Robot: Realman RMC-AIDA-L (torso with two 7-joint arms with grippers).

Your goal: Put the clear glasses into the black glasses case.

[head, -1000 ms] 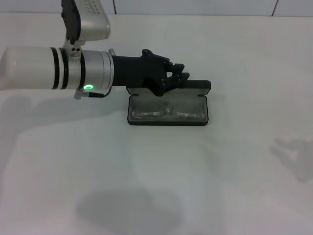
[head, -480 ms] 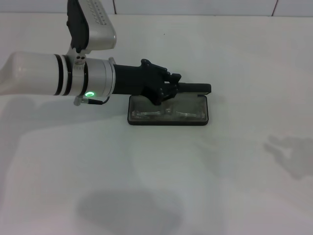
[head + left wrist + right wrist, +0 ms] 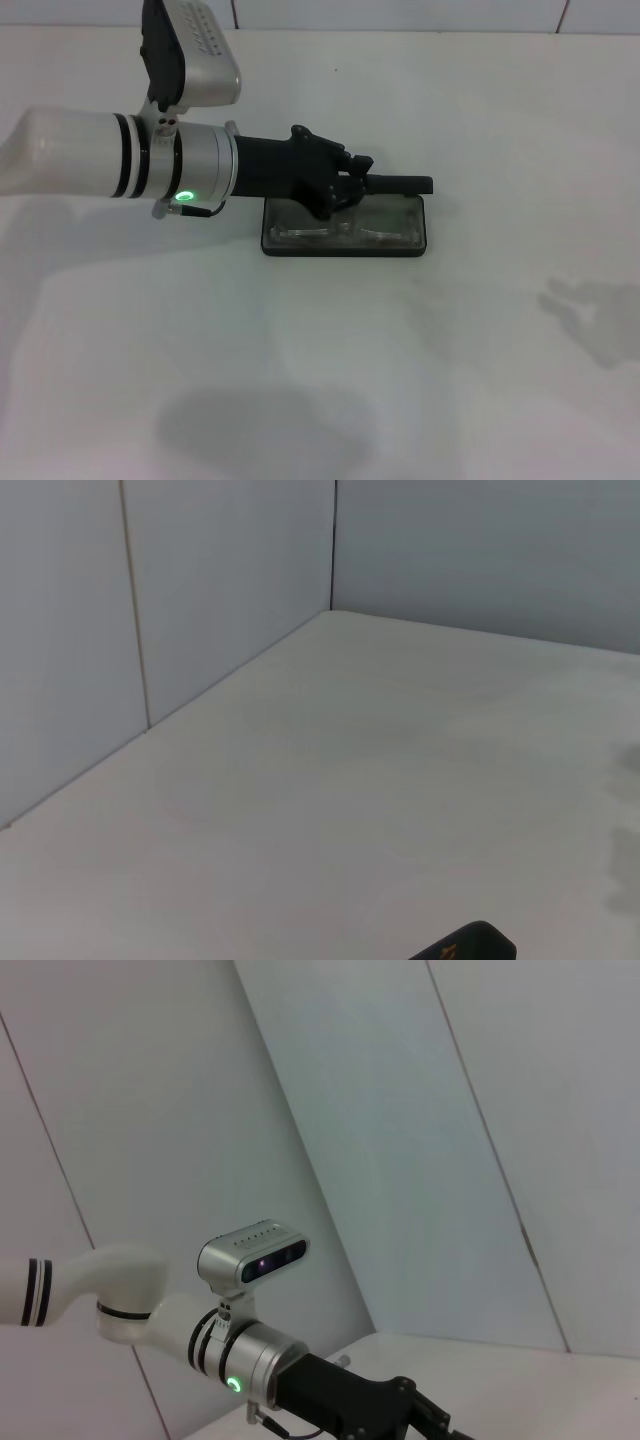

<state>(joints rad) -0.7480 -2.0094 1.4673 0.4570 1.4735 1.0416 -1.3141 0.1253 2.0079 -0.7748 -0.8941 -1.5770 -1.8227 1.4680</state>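
Observation:
The black glasses case (image 3: 344, 248) lies open in the middle of the table in the head view. The clear glasses (image 3: 340, 228) rest inside its grey tray. The lid (image 3: 405, 183) stands along the far side, seen nearly edge-on. My left arm reaches in from the left, and my left gripper (image 3: 355, 176) pushes against the lid. A black lid corner with orange lettering (image 3: 466, 945) shows in the left wrist view. The right wrist view shows my left gripper (image 3: 420, 1422) from afar. My right gripper is out of view.
The white table (image 3: 330, 380) spreads around the case on all sides. A tiled wall (image 3: 400, 14) runs along its far edge. A faint shadow (image 3: 590, 312) lies on the table at the right.
My left gripper's fingers have pushed down on the lid. The lid has tipped forward and lower over the tray. The glasses have stayed in the case.

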